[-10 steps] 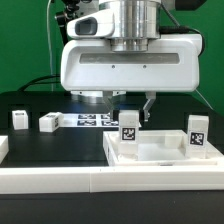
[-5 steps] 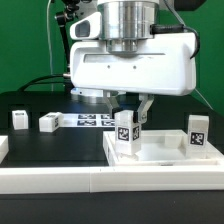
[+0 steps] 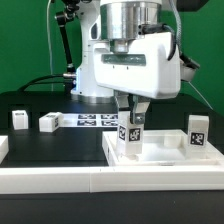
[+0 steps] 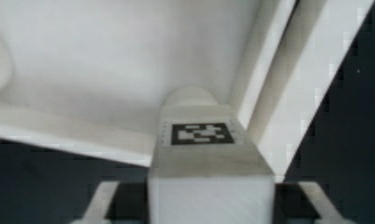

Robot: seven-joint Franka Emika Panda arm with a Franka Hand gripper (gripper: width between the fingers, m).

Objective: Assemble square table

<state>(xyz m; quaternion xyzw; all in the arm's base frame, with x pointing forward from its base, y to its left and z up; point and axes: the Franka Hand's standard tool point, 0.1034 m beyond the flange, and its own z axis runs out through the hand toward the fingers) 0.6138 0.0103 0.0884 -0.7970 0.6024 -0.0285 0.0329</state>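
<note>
Clenched the gripper [image 3: 132, 112] on a leg post [image 3: 130, 135], jaws pressed to opposite sides of its upper end. Held it upright inside the raised rim of the square table top [image 3: 165, 158], toward the side at the exterior view's left; could not tell whether seated in the top or just above it. Had turned the wrist about its upright axis since a second earlier: showed the broad white housing square-on then, angled and narrower now. Kept the post at much the same spot throughout, its tag [image 4: 205, 133] swung well round. Saw, through the wrist view, that tag facing the camera, with the white inside of the top and a rim wall behind. Left a second leg post [image 3: 197, 133] upright near the top's edge at the exterior view's right, unmoved. Left a third leg post [image 3: 48, 122] and a fourth leg post [image 3: 19, 119] resting on the black table [image 3: 40, 140], well apart from the top, and the marker board [image 3: 95, 120] flat nearby, all as before.
</note>
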